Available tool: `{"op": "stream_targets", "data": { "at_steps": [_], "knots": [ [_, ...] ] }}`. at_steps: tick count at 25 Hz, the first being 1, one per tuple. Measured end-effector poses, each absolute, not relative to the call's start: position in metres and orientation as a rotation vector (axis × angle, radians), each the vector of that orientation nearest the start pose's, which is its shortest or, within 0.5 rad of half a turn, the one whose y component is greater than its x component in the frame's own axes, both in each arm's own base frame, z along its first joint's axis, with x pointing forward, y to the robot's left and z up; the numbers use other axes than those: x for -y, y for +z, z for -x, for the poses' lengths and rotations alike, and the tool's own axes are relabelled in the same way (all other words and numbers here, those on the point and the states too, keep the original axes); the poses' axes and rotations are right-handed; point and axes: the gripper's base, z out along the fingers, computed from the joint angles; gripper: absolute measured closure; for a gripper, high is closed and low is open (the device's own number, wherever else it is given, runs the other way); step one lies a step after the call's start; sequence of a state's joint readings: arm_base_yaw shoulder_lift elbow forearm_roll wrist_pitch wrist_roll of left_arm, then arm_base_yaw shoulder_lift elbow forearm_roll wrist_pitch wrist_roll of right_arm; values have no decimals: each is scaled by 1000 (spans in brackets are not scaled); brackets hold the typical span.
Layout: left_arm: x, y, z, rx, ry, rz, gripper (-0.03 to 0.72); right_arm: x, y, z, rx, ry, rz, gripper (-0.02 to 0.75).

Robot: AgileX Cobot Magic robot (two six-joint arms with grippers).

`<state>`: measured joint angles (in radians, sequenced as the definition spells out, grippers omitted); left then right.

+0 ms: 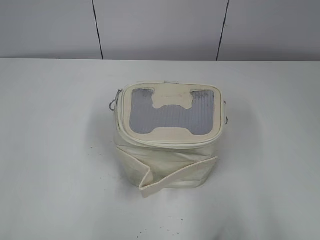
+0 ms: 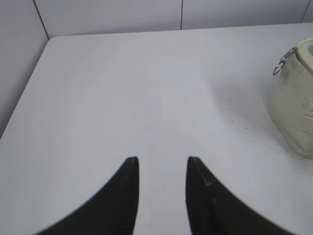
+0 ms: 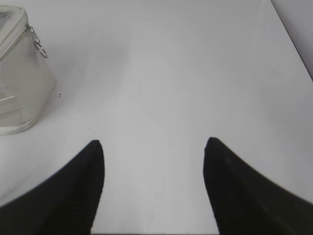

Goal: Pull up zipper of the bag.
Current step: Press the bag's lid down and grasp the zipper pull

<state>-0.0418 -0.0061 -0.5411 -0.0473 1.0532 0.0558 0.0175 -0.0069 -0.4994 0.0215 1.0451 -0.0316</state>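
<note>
A cream bag (image 1: 167, 135) sits on a white counter (image 1: 55, 150), its zipper (image 1: 165, 141) running round the lid rim. The left gripper (image 2: 162, 161) hovers well above bare counter, fingers (image 2: 128, 169) released with a narrow gap, the bag ahead and to their right. The right gripper's (image 3: 152, 144) fingers (image 3: 93, 156) are spread wide, holding nothing, the bag ahead to their left.

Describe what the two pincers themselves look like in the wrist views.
Only fingertips show. The left pincer has two matte black fingers that curve and taper to blunt tips. The right pincer has the same plain black, horn-like fingers. No cables, markings or pads are visible, and neither arm appears in the exterior view.
</note>
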Motion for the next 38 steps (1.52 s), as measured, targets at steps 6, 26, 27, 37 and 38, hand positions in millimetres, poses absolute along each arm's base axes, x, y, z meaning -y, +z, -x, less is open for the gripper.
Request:
{"op": "stream_targets", "data": {
  "at_steps": [6,26,27,37,38],
  "knots": [
    [3,289,11,-1987,-47,-100,433,-2,278,5,-2022,17,51,240],
    [3,289,11,-1988,-47,-100,433,-2,278,5,-2023,17,51,240],
    [3,289,11,-1988,-47,-100,433,-2,278,5,-2023,17,51,240],
    [3,289,11,-1988,-47,-100,433,-2,278,5,-2022,17,51,240],
    [3,289,11,-1988,-47,-100,433,-2,278,5,-2022,17,51,240]
  ]
}}
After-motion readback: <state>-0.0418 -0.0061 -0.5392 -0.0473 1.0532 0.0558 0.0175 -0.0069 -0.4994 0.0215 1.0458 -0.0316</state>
